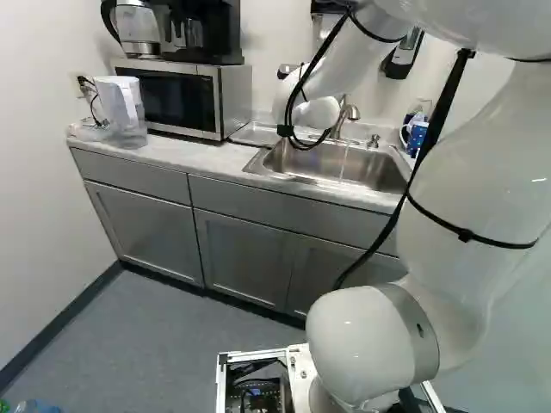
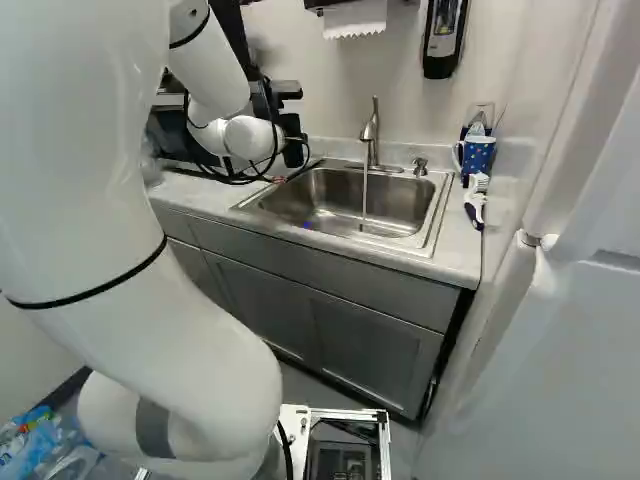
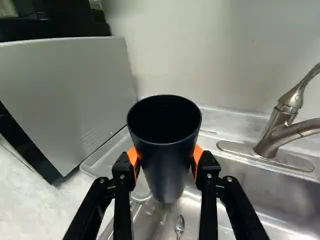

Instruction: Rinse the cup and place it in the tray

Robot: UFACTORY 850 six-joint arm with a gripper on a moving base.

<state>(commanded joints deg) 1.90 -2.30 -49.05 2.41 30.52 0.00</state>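
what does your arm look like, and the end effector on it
The arm is glossy white with rounded joints, a grey band around a low one, and black cables strapped outside. The end effector is black, with two slim fingers and orange pads.

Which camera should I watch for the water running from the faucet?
The right base view: the stream falls from the faucet into the sink in plain sight. The left base view shows it only faintly; the wrist view cuts off the spout and shows no water.
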